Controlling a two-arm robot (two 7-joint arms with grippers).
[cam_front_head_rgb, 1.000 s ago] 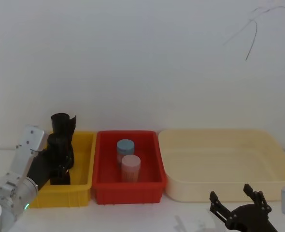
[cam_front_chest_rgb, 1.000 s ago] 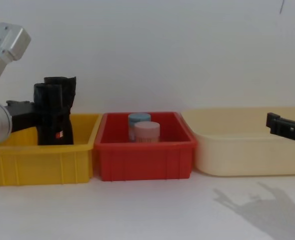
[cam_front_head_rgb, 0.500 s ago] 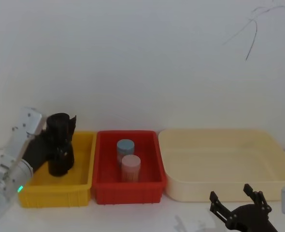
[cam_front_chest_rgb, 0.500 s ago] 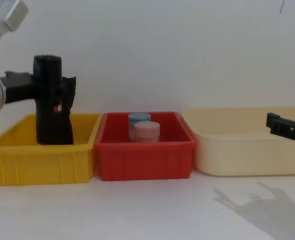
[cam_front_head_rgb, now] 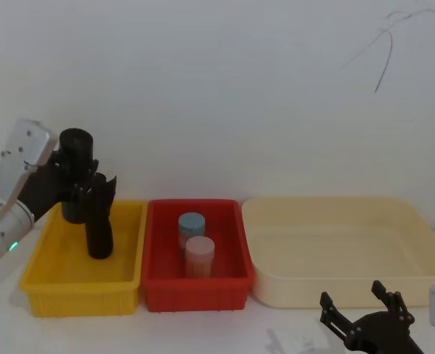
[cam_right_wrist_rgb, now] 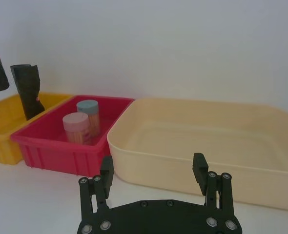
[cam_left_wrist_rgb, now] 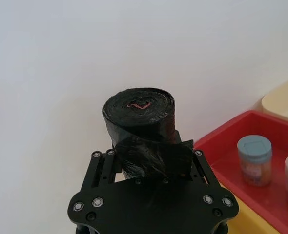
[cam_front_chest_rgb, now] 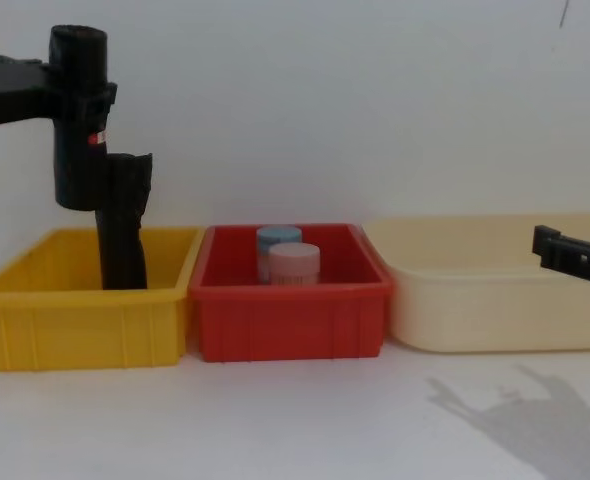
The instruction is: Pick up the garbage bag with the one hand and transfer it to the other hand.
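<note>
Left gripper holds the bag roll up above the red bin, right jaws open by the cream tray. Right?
Not quite. The garbage bag hangs above the yellow bin instead, as the chest view shows. The left gripper does hold it up, and the right gripper has its jaws open by the cream tray.

yellow bin (cam_front_chest_rgb: 80,325), red bin (cam_front_chest_rgb: 290,322), cream tray (cam_front_chest_rgb: 485,310)

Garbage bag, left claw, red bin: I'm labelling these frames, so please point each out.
garbage bag (cam_front_chest_rgb: 76,165), chest view, lower part of the roll.
left claw (cam_left_wrist_rgb: 151,157), left wrist view, midway between fingertips.
red bin (cam_front_chest_rgb: 290,312), chest view, front wall.
</note>
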